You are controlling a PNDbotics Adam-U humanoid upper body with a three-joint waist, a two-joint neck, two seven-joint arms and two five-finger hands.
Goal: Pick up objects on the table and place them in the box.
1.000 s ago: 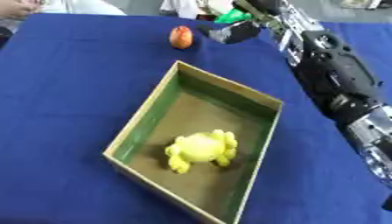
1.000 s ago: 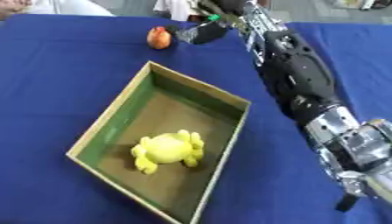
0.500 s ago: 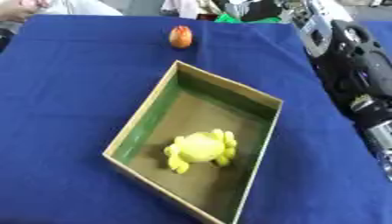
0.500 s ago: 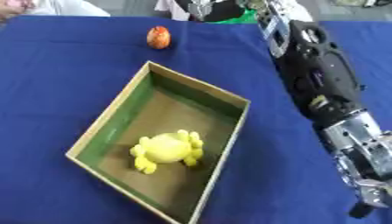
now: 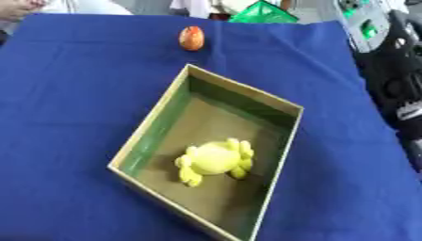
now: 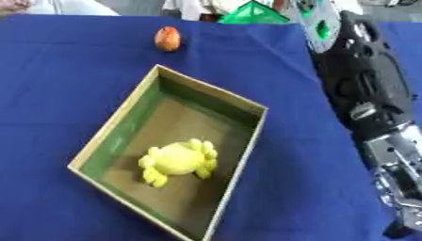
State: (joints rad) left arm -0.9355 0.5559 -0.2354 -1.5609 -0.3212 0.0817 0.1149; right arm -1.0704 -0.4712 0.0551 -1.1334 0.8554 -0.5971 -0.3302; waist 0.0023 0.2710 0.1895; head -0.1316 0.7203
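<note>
Looking down from the head camera, I see the box [image 5: 157, 127] sitting askew near the middle of the desk [image 5: 74, 94], which is covered in a deep blue cloth. It is a shallow open box with a tan rim, green inner walls and a brownish floor, and one corner points toward the far edge. Inside it, toward the near end, a yellow soft toy [image 5: 216, 160] with stubby rounded limbs lies on the floor, clear of the walls as far as I can tell. Out on the cloth, a small orange-red object [image 6: 167, 38], egg-shaped and upright, stands near the far edge, well apart from the box and almost straight beyond its far corner. My right arm [image 6: 367, 99] runs along the right edge of the desk, a bulky black forearm with silver joints nearer to me, reaching up toward the far right corner. The right hand itself is out of the picture in both eyes, so I cannot tell how far its fingers are spread or whether it has hold of anything. My left hand shows in neither view. Beyond the far edge of the desk there is something bright green [image 5: 263, 13] with a pointed top, sitting just off the cloth, and I cannot make out what it is.
</note>
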